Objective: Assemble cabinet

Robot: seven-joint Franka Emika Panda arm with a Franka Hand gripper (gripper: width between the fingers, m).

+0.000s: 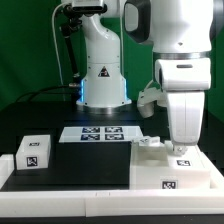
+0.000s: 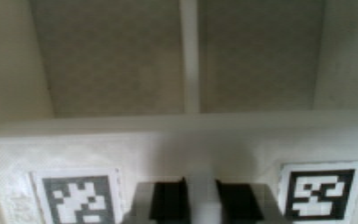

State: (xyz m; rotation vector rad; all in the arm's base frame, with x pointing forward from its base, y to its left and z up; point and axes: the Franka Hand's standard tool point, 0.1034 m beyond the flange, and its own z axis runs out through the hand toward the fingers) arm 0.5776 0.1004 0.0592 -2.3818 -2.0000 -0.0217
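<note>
Looks like an early step: about to let go of the cabinet (image 1: 150,170), the big white box part. Sitting on the black table (image 1: 90,160) at the exterior view's right, just under the big white robot arm (image 1: 180,70). Reaching straight down with the gripper (image 1: 180,143), right at the box's top edge.

In the wrist view, up close: two dark fingers (image 2: 158,202) near each other, with a thin pale strip between. Most likely pinching a thin side of the box.

Next, probably: let go of that thin side. Needs a straight, steady hold, or else slipping on the smooth plastic. After that, maybe go for the small white block (image 1: 35,152), well apart at the exterior view's left.

Smooth, hard, white plastic all over the box. Boxy shape, with flat sides and square corners. Inside, grey and dim, split by one white middle wall (image 2: 190,50). Black-and-white square tags (image 2: 78,197) on the flat white face, one on each side of the fingers. Thin, flat marker board (image 1: 100,133) lying further back, not part of the build.
</note>
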